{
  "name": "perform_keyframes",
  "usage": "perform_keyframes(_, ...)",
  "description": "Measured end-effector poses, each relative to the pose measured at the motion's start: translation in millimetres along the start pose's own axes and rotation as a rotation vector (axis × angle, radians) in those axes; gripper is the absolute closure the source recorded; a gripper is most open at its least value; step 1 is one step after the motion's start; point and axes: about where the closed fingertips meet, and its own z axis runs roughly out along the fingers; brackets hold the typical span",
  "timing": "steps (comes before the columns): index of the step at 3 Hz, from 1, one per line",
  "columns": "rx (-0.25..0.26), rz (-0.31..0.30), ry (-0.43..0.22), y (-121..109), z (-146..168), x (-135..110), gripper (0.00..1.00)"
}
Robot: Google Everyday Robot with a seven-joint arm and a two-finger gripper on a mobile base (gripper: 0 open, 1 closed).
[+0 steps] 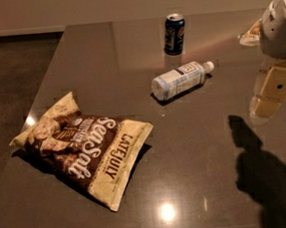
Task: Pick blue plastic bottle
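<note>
The blue plastic bottle (180, 80) lies on its side near the middle of the dark table (201, 146). It is clear with a pale blue-white label and a white cap pointing to the right. My gripper (272, 93) hangs at the right edge of the view, under the white arm housing (281, 24). It is to the right of the bottle, apart from it, above the table. It holds nothing that I can see.
A dark blue drink can (174, 33) stands upright behind the bottle. A large chip bag (86, 146) lies at the front left. A finger of my open gripper shows at the far right, partly hidden by the arm. The table's left edge drops to the floor (14, 72).
</note>
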Motion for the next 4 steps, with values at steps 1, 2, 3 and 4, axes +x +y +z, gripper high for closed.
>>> perform_keyframes(1,0.001,0.000,0.000,0,0,0,0.00)
perform_keyframes(2,-0.013,-0.023,-0.005,-25,16,4,0.00)
perform_keyframes(3,-0.038,-0.053,-0.011,-48,35,3,0.00)
perform_keyframes(4,-0.063,-0.096,-0.043,-78,59,-3,0.00)
